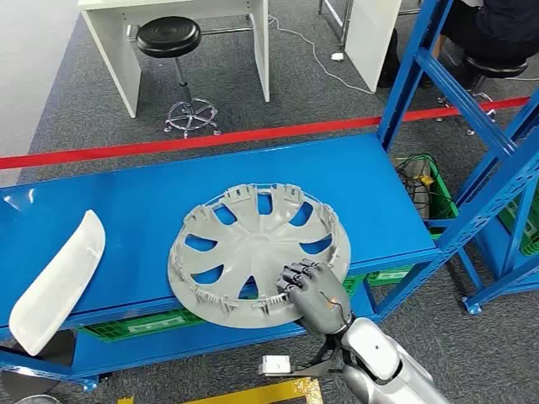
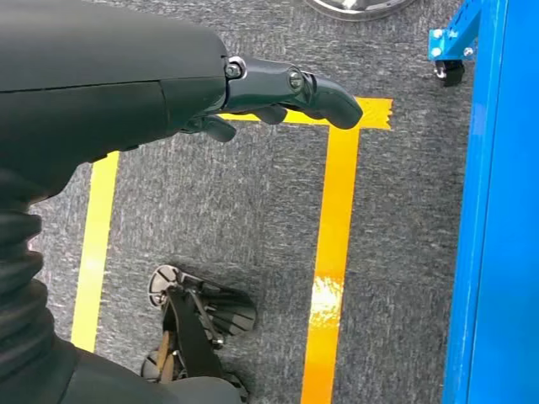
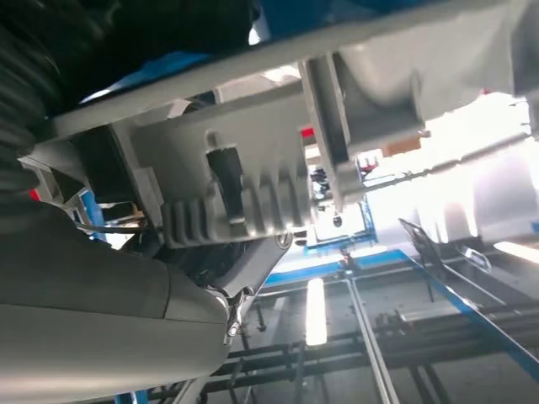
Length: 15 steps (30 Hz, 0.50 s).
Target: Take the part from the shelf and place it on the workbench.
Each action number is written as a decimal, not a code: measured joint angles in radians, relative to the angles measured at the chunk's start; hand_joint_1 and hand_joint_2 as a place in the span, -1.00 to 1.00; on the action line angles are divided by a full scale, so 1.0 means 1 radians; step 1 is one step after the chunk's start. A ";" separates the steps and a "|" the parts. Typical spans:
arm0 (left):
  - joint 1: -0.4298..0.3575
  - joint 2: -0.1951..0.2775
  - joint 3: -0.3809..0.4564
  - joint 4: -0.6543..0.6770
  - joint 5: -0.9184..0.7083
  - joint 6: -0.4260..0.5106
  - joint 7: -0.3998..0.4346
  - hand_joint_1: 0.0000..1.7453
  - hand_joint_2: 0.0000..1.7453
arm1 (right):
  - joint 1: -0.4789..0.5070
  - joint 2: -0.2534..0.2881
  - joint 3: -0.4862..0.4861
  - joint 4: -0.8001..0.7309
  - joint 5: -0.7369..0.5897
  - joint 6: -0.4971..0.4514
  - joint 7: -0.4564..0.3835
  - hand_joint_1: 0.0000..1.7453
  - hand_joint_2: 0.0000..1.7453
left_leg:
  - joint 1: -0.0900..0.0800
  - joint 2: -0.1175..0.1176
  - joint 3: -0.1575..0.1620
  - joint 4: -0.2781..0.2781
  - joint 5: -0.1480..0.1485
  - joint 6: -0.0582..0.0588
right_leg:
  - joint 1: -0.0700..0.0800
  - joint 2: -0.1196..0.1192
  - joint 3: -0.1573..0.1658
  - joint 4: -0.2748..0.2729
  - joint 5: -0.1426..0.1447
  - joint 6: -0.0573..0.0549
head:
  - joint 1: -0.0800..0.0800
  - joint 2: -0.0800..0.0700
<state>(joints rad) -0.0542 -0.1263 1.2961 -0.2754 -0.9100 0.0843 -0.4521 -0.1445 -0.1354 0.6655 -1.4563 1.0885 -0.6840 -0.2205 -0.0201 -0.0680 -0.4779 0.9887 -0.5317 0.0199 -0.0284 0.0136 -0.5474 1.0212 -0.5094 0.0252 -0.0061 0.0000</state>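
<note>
1. I'm looking down on a grey carpeted floor (image 1: 305,93) crossed by a red tape line (image 1: 190,143), with a white desk (image 1: 120,50) and a black stool (image 1: 169,37) beyond it, and a seated person (image 1: 489,29) at the far right.
2. The blue table (image 1: 127,202) spans most of my head view, with yellow floor tape (image 1: 280,392) at its near side.
3. At the table's left end lies a long white curved panel (image 1: 61,282), its near end hanging over the table's front edge.
4. Under the table I see green crates (image 1: 140,323); what is in them I cannot tell.
5. The grey wheel cover (image 1: 254,252) lies flat at the middle of the table, ribbed inner side up. It is round, so it has no long axis, and its near rim juts past the front edge.
6. My right hand (image 1: 314,295) rests on the cover's near-right rim, fingers (image 1: 294,276) curled over the top. The right wrist view shows the ribbed rim (image 3: 242,210) pressed close against the hand, so I take it as gripping the cover.
7. My left hand (image 2: 267,97) hangs over the carpet and yellow tape beside the table's blue edge (image 2: 502,210), fingers stretched out and holding nothing.
8. Right of the table stands a blue shelf frame (image 1: 482,168), with another green crate (image 1: 439,194) low beside it holding a tangle of cables (image 1: 416,181).
</note>
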 joint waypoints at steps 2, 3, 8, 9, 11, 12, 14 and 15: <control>0.000 0.000 0.000 0.000 0.002 0.000 -0.001 -1.00 1.00 | 0.005 0.001 -0.005 -0.010 -0.014 0.000 -0.012 1.00 1.00 | 0.000 0.000 0.000 0.000 0.000 0.000 | 0.000 0.000 0.000 0.000 0.000 0.000 | 0.000 0.000; 0.001 0.000 0.001 0.000 0.005 0.000 -0.002 -1.00 1.00 | 0.009 0.003 -0.009 -0.020 -0.029 0.000 -0.023 1.00 1.00 | 0.000 0.000 0.000 0.000 0.000 0.000 | 0.000 0.000 0.000 0.000 0.000 0.000 | 0.000 0.000; 0.003 -0.001 0.004 0.000 0.016 0.000 -0.009 -1.00 1.00 | 0.028 0.004 -0.022 -0.079 -0.112 0.000 -0.057 1.00 1.00 | 0.000 0.000 0.000 0.000 0.000 0.000 | 0.000 0.000 0.000 0.000 0.000 0.000 | 0.000 0.000; 0.003 -0.001 0.006 0.000 0.018 0.000 -0.010 -1.00 1.00 | 0.031 0.004 -0.022 -0.092 -0.125 0.000 -0.060 1.00 1.00 | 0.000 0.000 0.000 0.000 0.000 0.000 | 0.000 0.000 0.000 0.000 0.000 0.000 | 0.000 0.000; 0.004 -0.001 0.010 0.000 0.021 -0.001 -0.012 -1.00 1.00 | 0.037 0.004 -0.022 -0.115 -0.152 0.000 -0.068 1.00 1.00 | 0.000 0.000 -0.001 0.000 0.000 0.000 | 0.000 0.000 -0.001 0.000 0.000 0.000 | 0.000 0.000; 0.004 -0.002 0.012 0.000 0.024 -0.004 -0.013 -1.00 1.00 | 0.040 0.004 -0.022 -0.127 -0.164 0.000 -0.073 1.00 1.00 | 0.000 0.000 -0.001 0.000 0.000 0.000 | 0.000 0.000 -0.001 0.000 0.000 0.000 | 0.000 0.000; 0.005 -0.002 0.018 0.000 0.029 -0.013 -0.016 -1.00 0.00 | 0.045 0.003 -0.022 -0.147 -0.185 0.000 -0.084 1.00 1.00 | 0.000 0.000 -0.001 0.000 0.000 0.000 | 0.000 0.000 -0.001 0.000 0.000 0.000 | 0.000 0.000; 0.006 -0.003 0.020 0.000 0.031 -0.018 -0.019 -1.00 -0.50 | 0.047 0.002 -0.022 -0.156 -0.194 0.000 -0.091 1.00 1.00 | 0.000 0.000 -0.001 0.000 0.000 0.000 | 0.000 0.000 -0.001 0.000 0.000 0.000 | 0.000 0.000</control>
<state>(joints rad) -0.0481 -0.1288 1.3160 -0.2754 -0.8789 0.0660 -0.4713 -0.0977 -0.1329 0.6431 -1.6128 0.8941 -0.6840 -0.3112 -0.0200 -0.0680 -0.4785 0.9886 -0.5318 0.0199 -0.0283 0.0137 -0.5480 1.0212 -0.5095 0.0252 -0.0061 0.0000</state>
